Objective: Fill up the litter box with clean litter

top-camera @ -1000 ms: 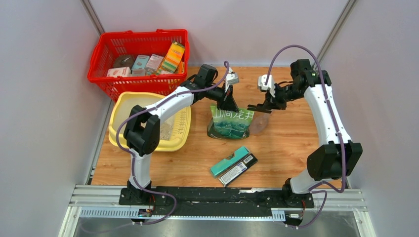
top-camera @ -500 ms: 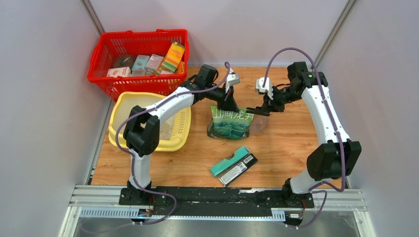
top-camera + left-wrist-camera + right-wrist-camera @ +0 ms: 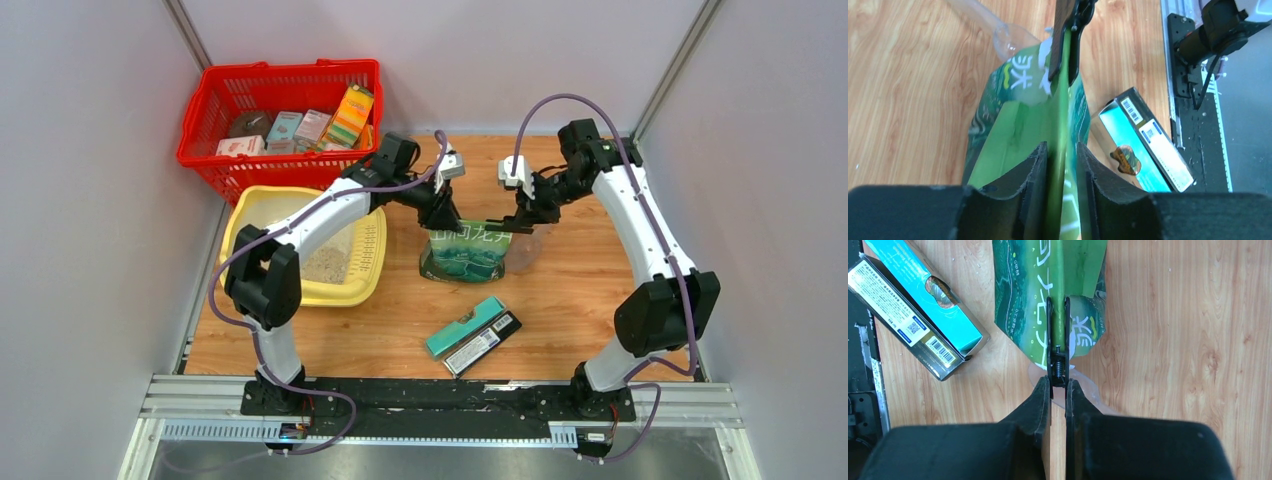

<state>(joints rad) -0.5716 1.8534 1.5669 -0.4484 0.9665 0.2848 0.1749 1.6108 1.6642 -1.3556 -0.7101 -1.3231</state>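
Bag at centre, left gripper part-open astride its top, right gripper clamped on clip; litter box lies left.

One litter box, one red basket, one green bag, one black clip, one clear scoop.

overhead view looks down; both wrist views close above green bag
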